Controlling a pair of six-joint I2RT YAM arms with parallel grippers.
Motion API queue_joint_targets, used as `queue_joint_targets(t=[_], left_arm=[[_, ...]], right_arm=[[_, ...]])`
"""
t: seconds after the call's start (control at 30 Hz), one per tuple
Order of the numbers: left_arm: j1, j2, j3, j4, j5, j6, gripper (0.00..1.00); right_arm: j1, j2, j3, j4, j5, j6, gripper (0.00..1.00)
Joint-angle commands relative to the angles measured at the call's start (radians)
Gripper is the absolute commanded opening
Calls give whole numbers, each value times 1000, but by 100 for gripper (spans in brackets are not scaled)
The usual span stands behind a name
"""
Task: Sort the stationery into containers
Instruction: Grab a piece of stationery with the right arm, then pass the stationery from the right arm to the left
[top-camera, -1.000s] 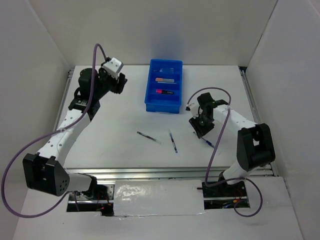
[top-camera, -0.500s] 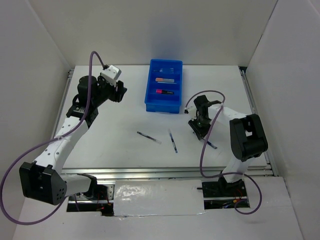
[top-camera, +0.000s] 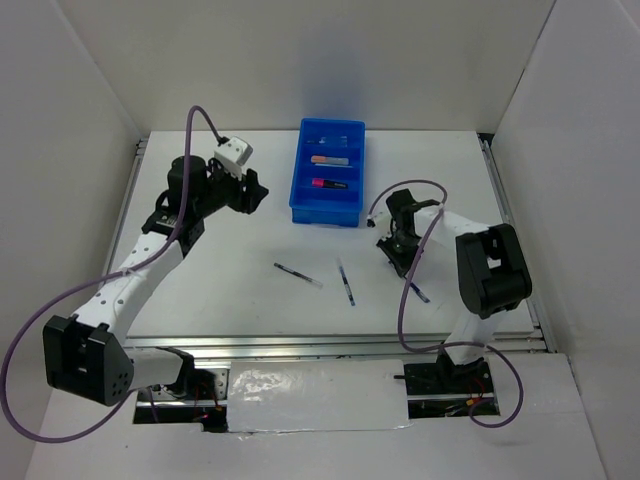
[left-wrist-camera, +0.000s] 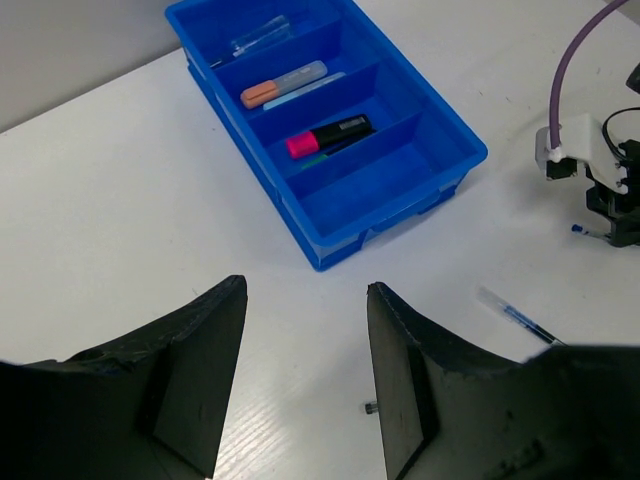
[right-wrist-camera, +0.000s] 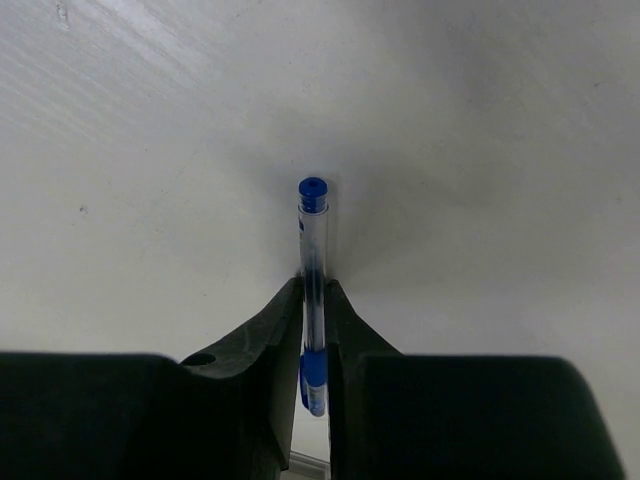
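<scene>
two things lie loose in the middle of the surface (top-camera: 220, 290), a dark pen (top-camera: 297, 274) and a blue pen (top-camera: 346, 284), well apart from the tray (left-wrist-camera: 400, 205). our right hand (right-wrist-camera: 313, 330) is clamped across the barrel of a clear pen (right-wrist-camera: 313, 240) down at the surface, likely so it lifts level. our left hand (left-wrist-camera: 305, 370) hangs apart and empty, facing the tray, whose nearest compartment looks bare, so we judge it free for pens.

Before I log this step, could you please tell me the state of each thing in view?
left gripper: open, empty.
right gripper: shut on blue pen.
blue tray: nearest compartment empty, others holding items.
pink highlighter: lying in tray.
orange highlighter: lying in tray.
loose pens: lying on table.
</scene>
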Motion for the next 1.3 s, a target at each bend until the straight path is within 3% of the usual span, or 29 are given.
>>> queue_joint_targets(t=[0.0, 0.17, 0.3, 0.43, 0.47, 0.53, 0.7, 0.9, 1.27], left_arm=[[-12, 18, -1, 50, 28, -28, 63], [-18, 38, 14, 51, 28, -22, 63], [-15, 39, 11, 62, 77, -34, 63], [-8, 22, -24, 137, 307, -92, 64], [-11, 25, -29, 181, 353, -109, 64], [-26, 41, -35, 227, 476, -163, 64], [-90, 100, 14, 385, 544, -325, 62], [-129, 200, 120, 560, 544, -597, 61], [-182, 281, 170, 694, 600, -726, 65]], right_arm=[[8, 52, 53, -48, 18, -27, 19], [14, 95, 87, -96, 19, -16, 18], [16, 41, 139, -106, -37, -18, 2], [-32, -106, 272, -110, -287, -5, 0], [-41, -162, 301, -102, -417, 5, 0], [-52, -203, 384, -41, -520, 80, 0], [-33, -279, 475, 189, -695, 405, 0], [26, -336, 444, 420, -714, 602, 0], [54, -365, 412, 449, -729, 614, 0]])
